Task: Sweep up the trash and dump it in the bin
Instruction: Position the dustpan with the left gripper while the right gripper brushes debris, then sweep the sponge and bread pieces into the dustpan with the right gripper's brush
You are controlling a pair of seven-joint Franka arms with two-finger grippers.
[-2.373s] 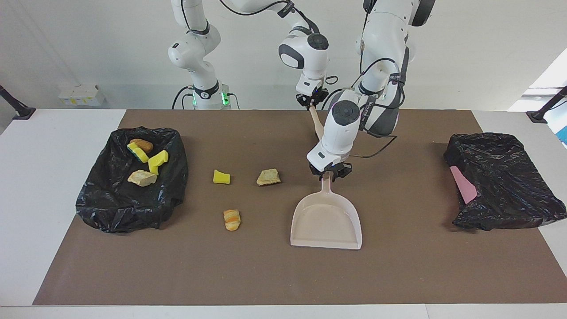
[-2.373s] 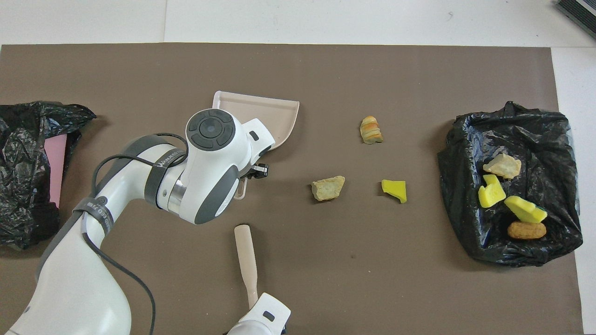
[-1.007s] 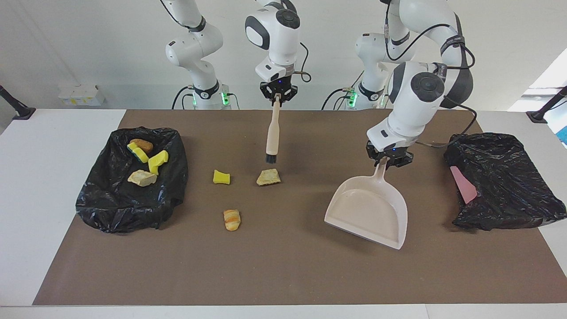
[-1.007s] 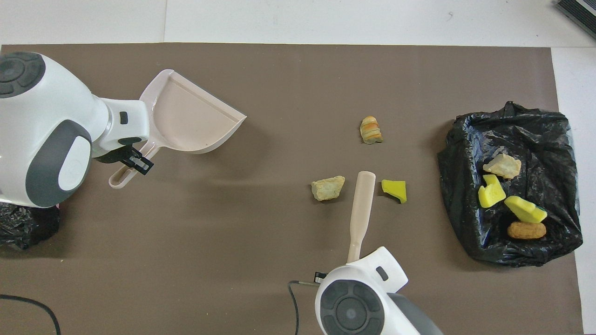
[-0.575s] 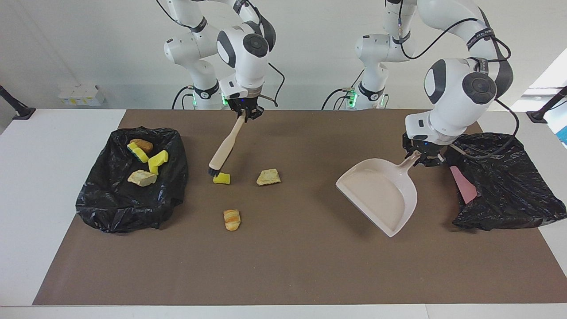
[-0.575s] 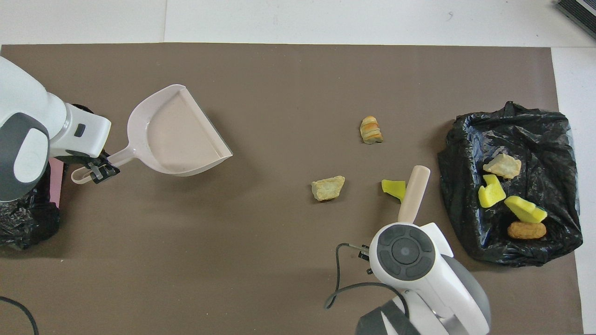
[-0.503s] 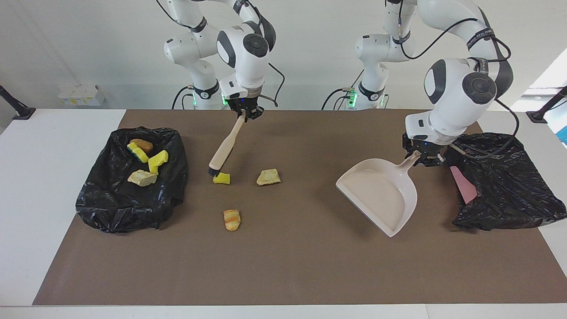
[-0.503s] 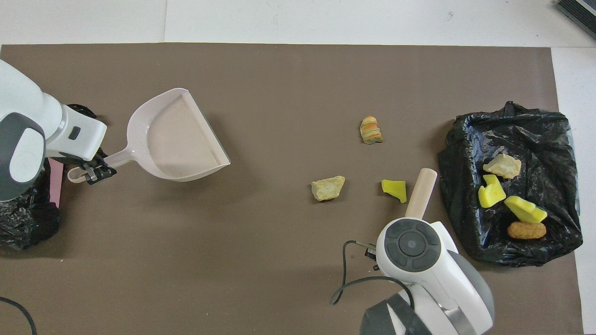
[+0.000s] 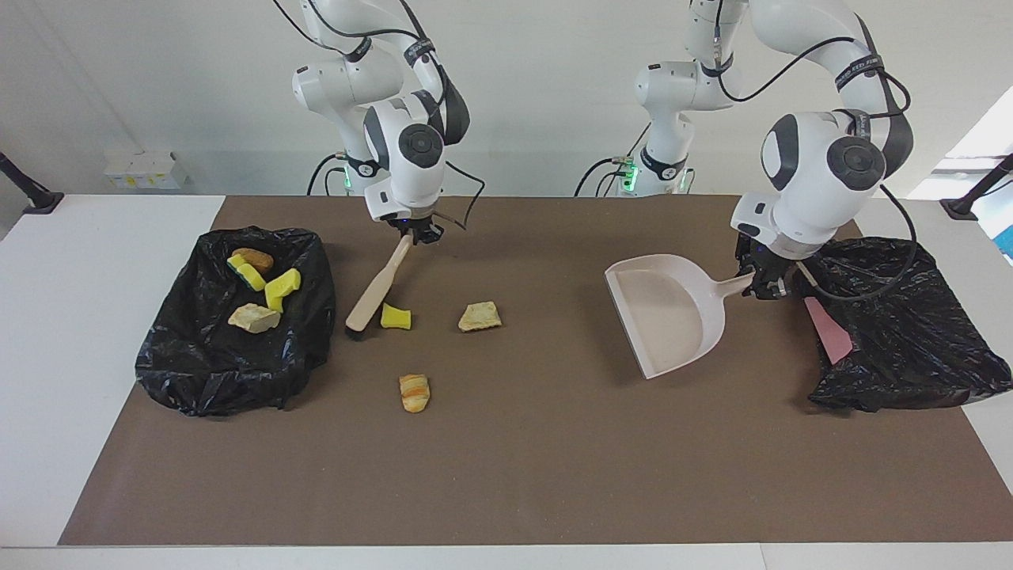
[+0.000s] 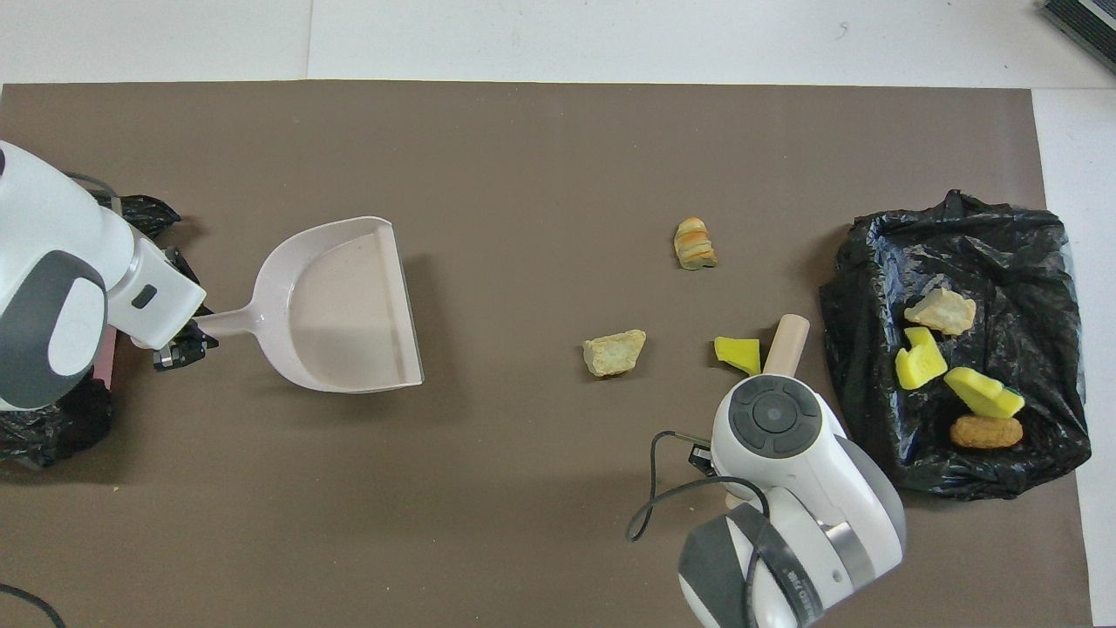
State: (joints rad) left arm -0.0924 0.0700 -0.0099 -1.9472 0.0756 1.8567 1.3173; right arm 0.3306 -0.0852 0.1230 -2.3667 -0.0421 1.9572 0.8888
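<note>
Trash (image 9: 395, 317) first: three scraps lie loose on the brown mat at centre-left of the facing view, four sit in the black bag (image 9: 206, 372) at left. So a good part looks done, three to go. The right gripper (image 9: 413, 235), jaws clamped on the brush (image 9: 378, 290), has its bristles down beside the yellow chunk. At right, the left gripper (image 9: 761, 283) clamps the empty dustpan (image 9: 669, 313), well apart. Whether the bristles touch the chunk is hard to tell.

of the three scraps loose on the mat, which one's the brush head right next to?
The bright yellow sponge chunk: the brush bristles sit beside it. The tan bread-like lump and orange striped lump lie apart.
</note>
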